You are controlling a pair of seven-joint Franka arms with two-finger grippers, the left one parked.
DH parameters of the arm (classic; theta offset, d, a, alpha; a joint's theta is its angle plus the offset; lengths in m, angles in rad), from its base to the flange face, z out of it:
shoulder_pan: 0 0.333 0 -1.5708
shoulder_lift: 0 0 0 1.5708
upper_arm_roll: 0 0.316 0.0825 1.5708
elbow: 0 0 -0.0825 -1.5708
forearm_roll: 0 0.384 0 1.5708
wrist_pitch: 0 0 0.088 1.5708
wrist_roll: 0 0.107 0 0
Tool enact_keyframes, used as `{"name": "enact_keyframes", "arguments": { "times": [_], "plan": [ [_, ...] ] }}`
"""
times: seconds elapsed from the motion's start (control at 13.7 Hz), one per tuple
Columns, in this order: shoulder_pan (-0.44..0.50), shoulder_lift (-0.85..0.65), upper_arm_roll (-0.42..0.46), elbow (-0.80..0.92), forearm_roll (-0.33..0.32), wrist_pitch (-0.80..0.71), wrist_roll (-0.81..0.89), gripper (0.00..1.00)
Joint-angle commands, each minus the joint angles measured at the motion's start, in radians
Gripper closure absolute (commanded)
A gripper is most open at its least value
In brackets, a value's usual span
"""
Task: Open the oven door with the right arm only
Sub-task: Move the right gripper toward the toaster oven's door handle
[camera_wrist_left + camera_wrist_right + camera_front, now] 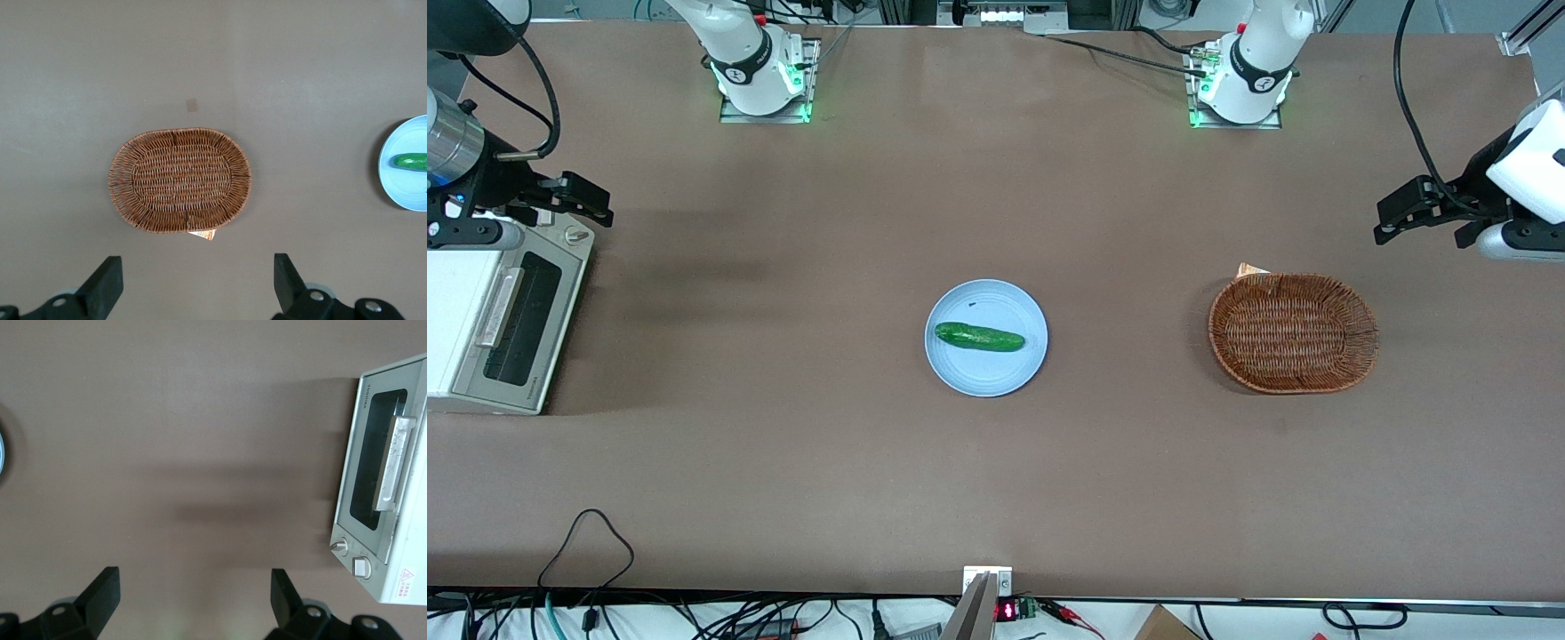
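A brown counter [783, 462] is carrying everything. A white toaster oven [480, 329] is sitting at the working arm's end, its door shut. A pale blue plate [985, 373] is lying near the middle. A wicker basket [1293, 332] is resting toward the parked arm's end. The pincer [587, 203], fingers spread apart, is hanging above the oven's knob corner.

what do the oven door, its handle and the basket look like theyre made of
Oven door: dark glass window, it seems, in a pale silvery frame, likely painted metal. Handle: brushed silver metal by its dull sheen and fine scratches. Basket: woven brown wicker or rattan, visible in the ribbed weave. The gripper, open, hangs above the table beside the oven's knob end.
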Motion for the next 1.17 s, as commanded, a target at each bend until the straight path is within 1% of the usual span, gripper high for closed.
{"name": "enact_keyframes", "arguments": {
  "times": [0.0,0.29,0.66,0.73,0.8,0.87,1.09],
  "plan": [
    [-0.003,-0.006,0.006,-0.006,0.004,-0.006,-0.003,0.0],
    [-0.005,0.001,0.004,-0.004,0.011,0.009,0.0,0.0],
    [-0.005,0.0,0.004,-0.012,-0.006,0.012,0.006,0.0],
    [-0.005,0.0,0.004,-0.014,-0.009,0.009,-0.004,0.02],
    [-0.005,0.001,0.004,-0.012,-0.009,0.009,-0.004,0.1],
    [-0.005,0.0,0.004,-0.012,-0.006,0.003,-0.004,0.27],
    [-0.005,0.0,0.003,-0.008,0.008,0.0,0.011,0.74]
  ]
}}
